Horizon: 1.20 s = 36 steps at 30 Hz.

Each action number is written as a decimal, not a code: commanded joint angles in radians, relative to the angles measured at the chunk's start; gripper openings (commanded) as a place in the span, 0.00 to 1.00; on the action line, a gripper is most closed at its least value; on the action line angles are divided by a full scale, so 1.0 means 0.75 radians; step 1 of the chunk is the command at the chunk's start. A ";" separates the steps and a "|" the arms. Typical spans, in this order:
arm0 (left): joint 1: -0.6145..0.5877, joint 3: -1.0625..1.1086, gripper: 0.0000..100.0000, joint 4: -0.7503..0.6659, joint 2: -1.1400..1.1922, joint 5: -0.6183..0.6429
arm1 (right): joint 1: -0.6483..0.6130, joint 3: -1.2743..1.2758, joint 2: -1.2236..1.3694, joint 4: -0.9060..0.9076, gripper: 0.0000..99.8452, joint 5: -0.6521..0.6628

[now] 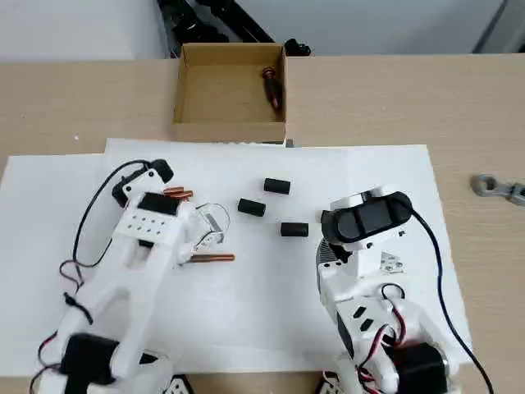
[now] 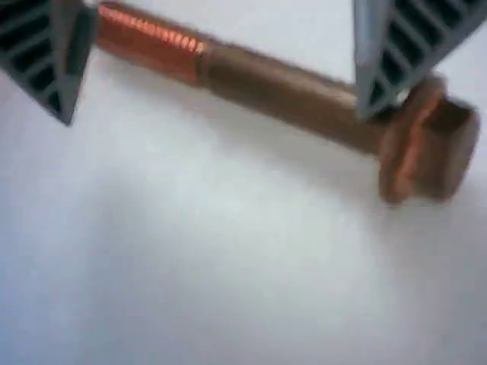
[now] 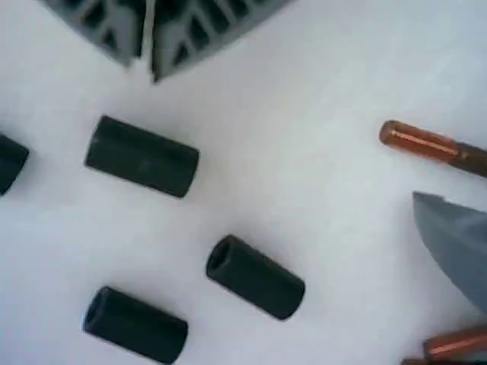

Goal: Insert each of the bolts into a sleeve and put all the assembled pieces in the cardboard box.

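Looking down from above, the left arm (image 1: pixel 139 246) leans forward over the white paper sheet (image 1: pixel 271 328) that covers the wooden desk (image 1: pixel 66 98). Its left hand (image 1: pixel 209 238) hangs low over a copper bolt (image 1: pixel 212 258). The right arm (image 1: pixel 361 320) stands folded at its own side. I count three loose bolts: that one and a pair of bolts (image 1: pixel 176 194) side by side next to the left arm. Three black sleeves (image 1: pixel 251 208) lie apart mid-sheet. The cardboard box (image 1: pixel 230 130) sits just past the sheet's far edge, with one assembled piece (image 1: pixel 272 86) inside against a wall. A metal tool (image 1: pixel 486 185) lies near the desk's edge.

From the left wrist, the left hand's grey ribbed fingers (image 2: pixel 46 53) stand apart. The bolt lies flat on the paper between them, its bright threaded end by one finger and its flanged hex head by the other. Whether that finger touches the smooth shank I cannot tell.

From the right wrist, the right hand (image 3: pixel 144 65) hangs above the paper with its fingers together and nothing between them. Three matte, hollow, cylindrical sleeves show whole, and a fourth dark shape (image 3: pixel 11 160) is cut by the edge.
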 commanded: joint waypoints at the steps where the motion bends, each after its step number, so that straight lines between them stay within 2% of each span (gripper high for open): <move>1: -0.006 -0.218 0.23 0.198 -0.016 -0.002 | 0.007 -0.008 -0.009 0.003 0.00 0.008; 5: -0.002 -0.402 0.23 0.389 -0.014 0.061 | 0.007 -0.008 -0.009 0.003 0.00 0.008; 8: -0.002 -0.443 0.23 0.454 -0.014 0.063 | 0.007 -0.008 -0.009 0.003 0.00 0.008; 11: -0.027 -0.412 0.23 0.428 0.014 0.063 | 0.007 -0.008 -0.009 0.003 0.00 0.008; 14: -0.125 -0.375 0.24 0.344 0.149 0.063 | 0.007 -0.008 -0.009 0.003 0.00 0.008; 17: -0.160 -0.396 0.26 0.376 0.321 0.074 | 0.007 -0.008 -0.009 0.003 0.00 0.008; 21: -0.131 -0.535 0.27 0.481 0.468 0.080 | 0.007 -0.008 -0.009 0.003 0.00 0.008; 28: 0.031 -0.562 0.27 0.436 0.497 0.127 | 0.007 -0.008 -0.009 0.003 0.00 0.008; 36: -0.027 -0.553 0.27 0.411 0.507 0.131 | 0.007 -0.008 -0.009 0.003 0.00 0.008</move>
